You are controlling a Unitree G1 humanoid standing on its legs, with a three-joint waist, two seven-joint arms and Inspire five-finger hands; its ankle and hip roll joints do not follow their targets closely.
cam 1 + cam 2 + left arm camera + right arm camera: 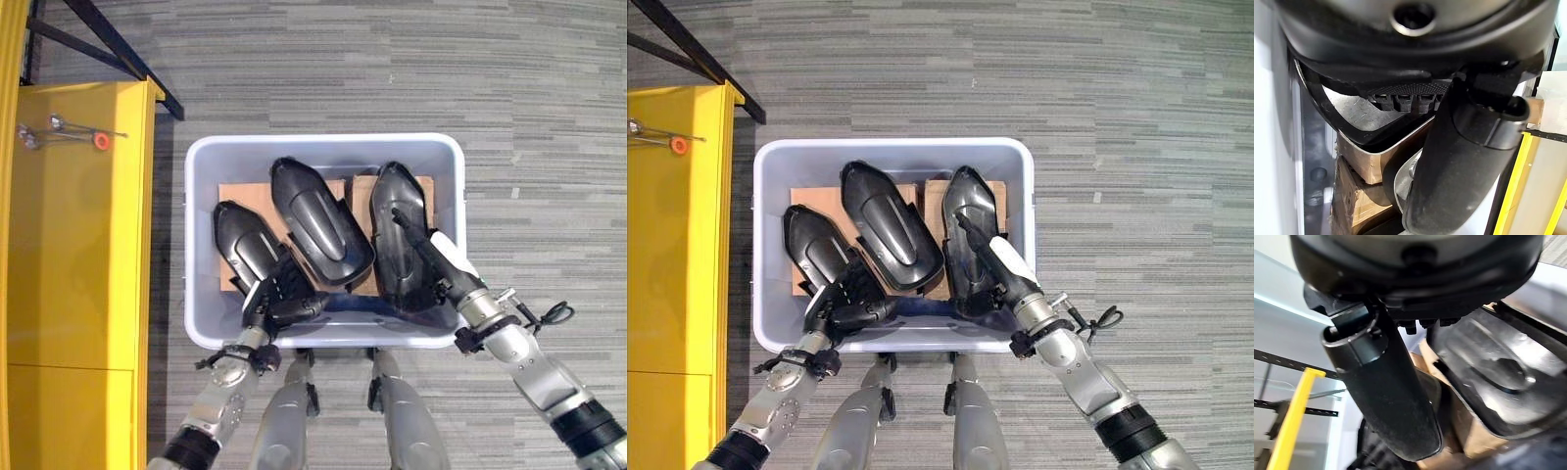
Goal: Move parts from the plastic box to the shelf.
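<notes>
Both hands reached over near rim of plastic box (196,245): left hand (284,299) open on left black part (245,245), right hand (441,259) laid straight-fingered along right part (397,230), likely steadying for lift toward yellow shelf (78,255); middle part (318,220) untouched on cardboard (245,193).

- The light is bright and even, coming from above; the grey carpet (392,69) shows no strong shadow.
- Soft highlights lie on the 3 glossy black parts (321,220) inside the plastic box (323,147).
- A small dark shadow lies under the box's near rim.
- In the wrist views the left hand (1459,161) and right hand (1386,396) are mostly sharp, and the background behind them is out of focus.
</notes>
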